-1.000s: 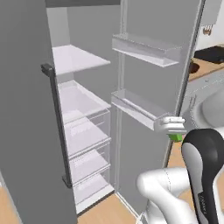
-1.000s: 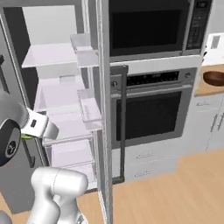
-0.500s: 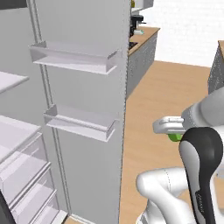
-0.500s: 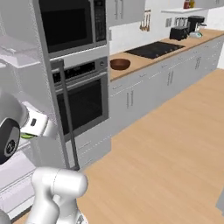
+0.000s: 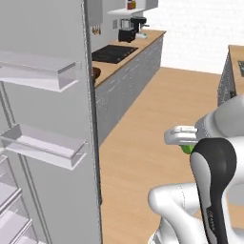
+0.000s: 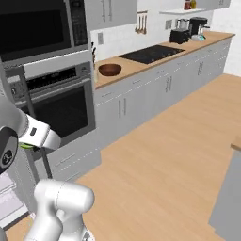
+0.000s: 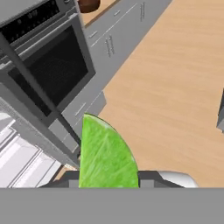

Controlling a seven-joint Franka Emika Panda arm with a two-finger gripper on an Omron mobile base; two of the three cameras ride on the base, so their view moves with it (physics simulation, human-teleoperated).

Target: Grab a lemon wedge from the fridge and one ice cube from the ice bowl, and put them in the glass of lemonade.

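Left base view: my claw (image 5: 187, 143) is clamped on the lemon wedge (image 5: 187, 148), right of the open fridge (image 5: 47, 124) door. Right base view: the brown ice bowl (image 6: 109, 69) sits on the counter (image 6: 141, 63), beside the oven (image 6: 56, 103). Hand view: the lemon wedge (image 7: 106, 155) sits between my fingers, the oven (image 7: 48, 70) beyond.

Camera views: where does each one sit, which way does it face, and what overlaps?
Left base view: behind the arm on its left, facing the open fridge door shelves and the floor beyond; arm lower right, pincer holding the lemon wedge.
Right base view: behind on its right, facing the wall oven and the counter with the ice bowl; arm lower left.
Hand view: on the hand, looking along the pincer at wedge, oven, floor.
Shared: both base views show the cooktop counter and coffee maker.
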